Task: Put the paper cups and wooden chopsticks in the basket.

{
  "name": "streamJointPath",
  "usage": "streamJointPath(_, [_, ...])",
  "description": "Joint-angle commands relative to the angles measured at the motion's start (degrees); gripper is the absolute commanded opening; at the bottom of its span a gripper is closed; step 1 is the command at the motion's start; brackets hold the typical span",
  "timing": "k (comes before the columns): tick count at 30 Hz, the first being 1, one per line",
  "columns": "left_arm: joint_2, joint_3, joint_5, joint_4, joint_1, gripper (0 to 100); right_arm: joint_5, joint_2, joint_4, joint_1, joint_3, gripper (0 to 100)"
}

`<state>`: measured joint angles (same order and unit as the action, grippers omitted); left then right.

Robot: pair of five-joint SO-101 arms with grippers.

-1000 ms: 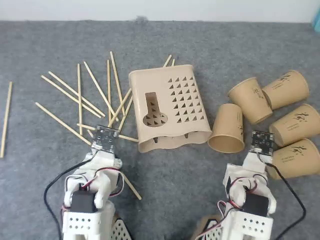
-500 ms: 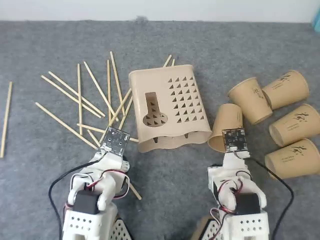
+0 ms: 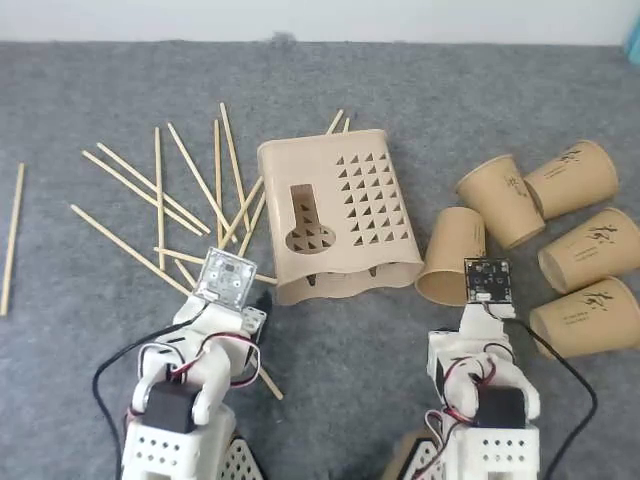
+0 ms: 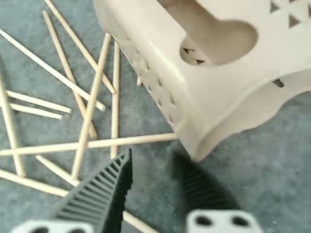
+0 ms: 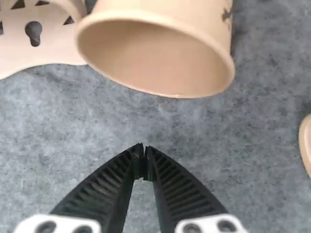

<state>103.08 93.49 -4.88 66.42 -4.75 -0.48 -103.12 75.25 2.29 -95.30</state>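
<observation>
Left end effector (image 4: 154, 177) is hanging open beside the beige perforated plastic basket (image 3: 335, 215), tipped over in the middle of the grey carpet (image 3: 350, 345); right end effector (image 5: 144, 162) is sitting closed, empty, before a tan paper cup (image 5: 155, 53). Thin wooden chopsticks (image 3: 159, 200) are lying scattered toward the left edge.

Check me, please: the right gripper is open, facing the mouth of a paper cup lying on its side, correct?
No: the right gripper is shut, as the right wrist view shows; it does face the mouth of that paper cup.
</observation>
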Motion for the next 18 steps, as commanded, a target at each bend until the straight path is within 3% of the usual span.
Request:
streamJointPath(1, [-0.09, -3.91, 3.87, -0.26, -0.62, 23, 0.53, -0.84, -1.98, -0.75, 0.53, 1.3])
streamJointPath(8, [-0.18, -10.95, 3.96, 5.27, -6.95, 23, 0.53, -0.84, -2.24, -1.19, 0.09, 1.3])
streamJointPath(18, [-0.26, -6.02, 3.6, 3.25, -8.7, 23, 0.53, -0.84, -2.68, -1.27, 0.0, 1.2])
